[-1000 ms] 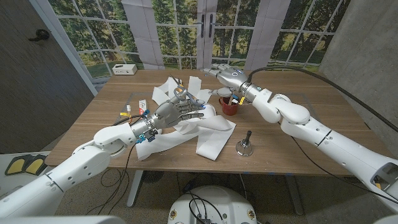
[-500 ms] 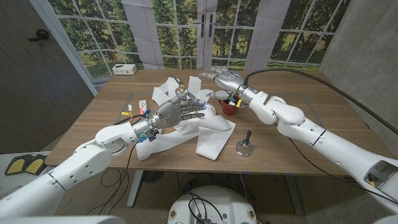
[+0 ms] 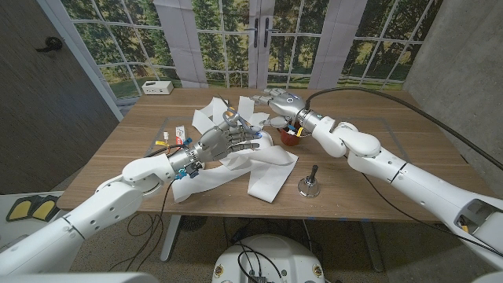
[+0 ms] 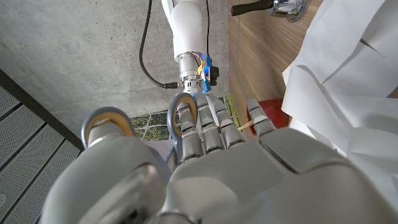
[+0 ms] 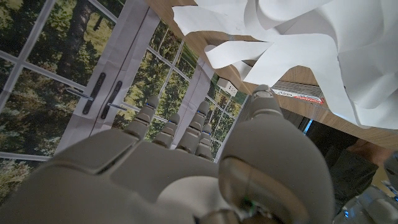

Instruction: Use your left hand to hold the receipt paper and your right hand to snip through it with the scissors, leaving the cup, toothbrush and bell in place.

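The white receipt paper (image 3: 263,165) lies crumpled across the middle of the table (image 3: 377,173). My left hand (image 3: 228,141) reaches over the paper (image 4: 348,81) with fingers stretched out. The scissors' grey, orange-lined handles (image 3: 228,116) stand right at its thumb side (image 4: 106,127); I cannot tell if it touches them. My right hand (image 3: 277,101) hovers open above the paper's far edge (image 5: 298,37), just beyond the red cup (image 3: 291,137). The bell (image 3: 308,185) stands near the front, right of the paper.
A small white box (image 3: 157,87) sits at the table's far left corner. A flat packet with red print (image 3: 177,135) lies left of my left hand. Windows and a door stand behind the table. Bare wood shows on the table's right side.
My right hand has come down slightly, still just beyond the cup. My left hand, the paper, cup and bell have stayed put.
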`<action>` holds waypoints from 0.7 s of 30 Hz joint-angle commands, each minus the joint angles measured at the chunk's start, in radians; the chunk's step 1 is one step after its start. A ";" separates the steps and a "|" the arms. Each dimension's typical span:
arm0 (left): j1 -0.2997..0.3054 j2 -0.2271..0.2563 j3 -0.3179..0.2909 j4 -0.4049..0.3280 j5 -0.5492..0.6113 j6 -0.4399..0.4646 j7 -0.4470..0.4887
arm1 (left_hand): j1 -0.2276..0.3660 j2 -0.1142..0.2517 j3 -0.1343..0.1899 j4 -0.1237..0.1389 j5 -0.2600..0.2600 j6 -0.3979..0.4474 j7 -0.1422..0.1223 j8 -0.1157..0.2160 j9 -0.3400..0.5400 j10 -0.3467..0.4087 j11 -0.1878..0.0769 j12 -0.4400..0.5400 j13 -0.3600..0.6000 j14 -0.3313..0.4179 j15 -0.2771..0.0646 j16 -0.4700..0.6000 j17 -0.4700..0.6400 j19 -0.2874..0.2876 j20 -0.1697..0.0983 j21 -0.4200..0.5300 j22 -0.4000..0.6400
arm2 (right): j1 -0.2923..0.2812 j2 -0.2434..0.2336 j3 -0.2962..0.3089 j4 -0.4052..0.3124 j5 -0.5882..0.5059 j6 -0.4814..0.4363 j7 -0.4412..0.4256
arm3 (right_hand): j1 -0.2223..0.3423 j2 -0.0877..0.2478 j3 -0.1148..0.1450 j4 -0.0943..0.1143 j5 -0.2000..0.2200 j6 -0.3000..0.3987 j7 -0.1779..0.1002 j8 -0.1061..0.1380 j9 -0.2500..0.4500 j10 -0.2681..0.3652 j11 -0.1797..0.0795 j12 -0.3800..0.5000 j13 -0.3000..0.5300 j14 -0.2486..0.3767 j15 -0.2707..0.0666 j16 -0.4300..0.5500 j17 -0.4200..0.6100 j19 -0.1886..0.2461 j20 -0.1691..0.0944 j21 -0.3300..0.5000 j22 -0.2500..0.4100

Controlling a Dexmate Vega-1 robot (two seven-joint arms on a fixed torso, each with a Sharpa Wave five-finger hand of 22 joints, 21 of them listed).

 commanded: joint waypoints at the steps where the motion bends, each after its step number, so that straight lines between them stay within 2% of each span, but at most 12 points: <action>1: -0.026 -0.011 0.017 0.012 0.004 0.012 -0.007 | 0.004 0.013 -0.003 -0.003 0.007 0.004 0.007 0.005 0.003 0.012 -0.010 -0.002 0.003 0.007 -0.001 0.000 -0.001 0.007 0.002 -0.003 0.004 | 0.027 0.011 -0.020 0.045 0.028 0.012 0.024 | -0.002 0.006 0.002 -0.003 0.006 0.003 0.005 0.001 0.002 0.003 -0.001 -0.002 -0.001 0.005 -0.104 0.004 -0.001 0.009 -0.003 -0.007 0.002; 21: -0.085 -0.036 0.049 0.047 0.011 0.032 -0.029 | 0.011 0.021 -0.005 -0.004 0.006 0.010 0.003 0.007 0.005 0.020 -0.011 -0.003 0.007 0.014 -0.004 0.000 -0.002 0.010 0.002 -0.007 0.004 | 0.064 0.027 -0.058 0.116 0.034 0.022 0.026 | 0.014 0.005 0.007 -0.016 0.007 0.001 0.005 -0.001 0.001 -0.002 -0.002 -0.006 -0.005 -0.003 -0.106 0.000 -0.011 0.011 -0.008 -0.019 0.002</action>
